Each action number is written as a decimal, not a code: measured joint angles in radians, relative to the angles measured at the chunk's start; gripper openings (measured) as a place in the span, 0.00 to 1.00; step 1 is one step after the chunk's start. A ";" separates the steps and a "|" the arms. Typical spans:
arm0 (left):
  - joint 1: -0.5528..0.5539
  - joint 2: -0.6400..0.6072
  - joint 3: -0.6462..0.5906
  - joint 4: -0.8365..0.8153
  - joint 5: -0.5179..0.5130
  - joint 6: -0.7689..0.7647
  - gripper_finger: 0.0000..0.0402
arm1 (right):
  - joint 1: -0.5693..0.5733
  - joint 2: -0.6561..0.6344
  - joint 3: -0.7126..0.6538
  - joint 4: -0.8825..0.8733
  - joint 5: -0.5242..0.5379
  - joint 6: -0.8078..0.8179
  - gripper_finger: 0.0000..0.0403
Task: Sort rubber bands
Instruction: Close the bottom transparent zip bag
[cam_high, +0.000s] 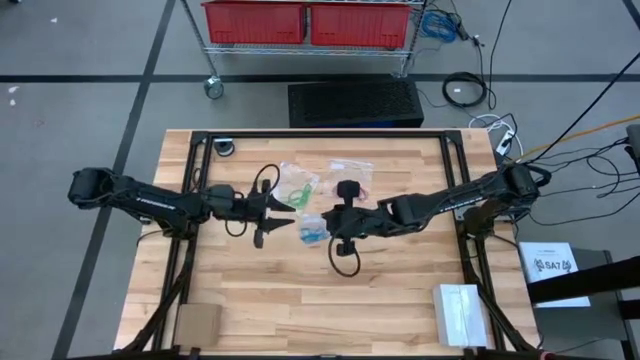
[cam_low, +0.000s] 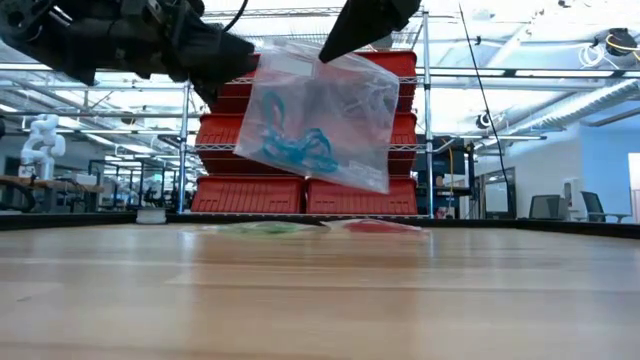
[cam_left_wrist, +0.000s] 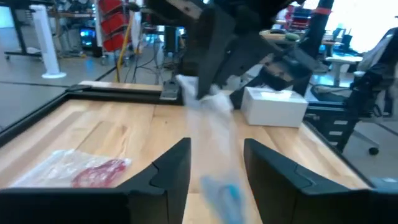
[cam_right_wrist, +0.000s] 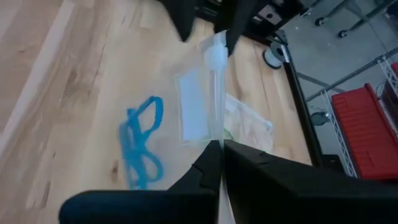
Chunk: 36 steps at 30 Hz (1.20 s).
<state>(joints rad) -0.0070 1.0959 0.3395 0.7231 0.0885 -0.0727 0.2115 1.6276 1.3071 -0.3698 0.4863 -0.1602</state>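
Note:
A clear zip bag (cam_low: 320, 120) with blue rubber bands (cam_low: 295, 150) inside is held in the air over the middle of the table. My right gripper (cam_right_wrist: 221, 146) is shut on the bag's top edge. My left gripper (cam_left_wrist: 216, 152) is open, level with the bag on its left. Its fingers stand on either side of the bag's (cam_left_wrist: 211, 130) near end. In the high view the two grippers (cam_high: 288, 215) (cam_high: 322, 222) face each other, with the bag (cam_high: 312, 233) between them. My right gripper pinches the bag's zip edge (cam_right_wrist: 216, 134) between its two shut fingers. In the low view it comes slanting down from above (cam_low: 335, 45). The bag is lifted clear of the table and hangs tilted below the fingers. The blue bands (cam_right_wrist: 140, 146) are gathered in its lower part. My left gripper: I cannot tell whether its open fingers (cam_left_wrist: 171, 168) touch the bag that passes between them.
A bag with green bands (cam_high: 297, 188) and a bag with red bands (cam_high: 352, 175) lie flat on the table toward its far edge. A white box (cam_high: 460, 310) sits at the near right corner and a cardboard piece (cam_high: 198, 322) at the near left. Red crates (cam_low: 300, 195) stand beyond the far edge.

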 joint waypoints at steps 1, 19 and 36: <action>-0.007 0.008 0.010 0.000 -0.003 0.000 0.39 | 0.000 0.000 0.000 0.003 0.005 -0.004 0.00; -0.029 0.108 0.097 -0.008 -0.037 0.008 0.27 | 0.000 0.000 0.000 -0.004 0.012 -0.005 0.00; -0.029 0.108 0.098 -0.049 -0.027 0.093 0.01 | 0.028 0.000 0.001 0.028 0.006 0.058 0.11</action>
<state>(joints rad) -0.0360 1.2037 0.4370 0.6737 0.0615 0.0202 0.2392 1.6279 1.3079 -0.3420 0.4918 -0.1025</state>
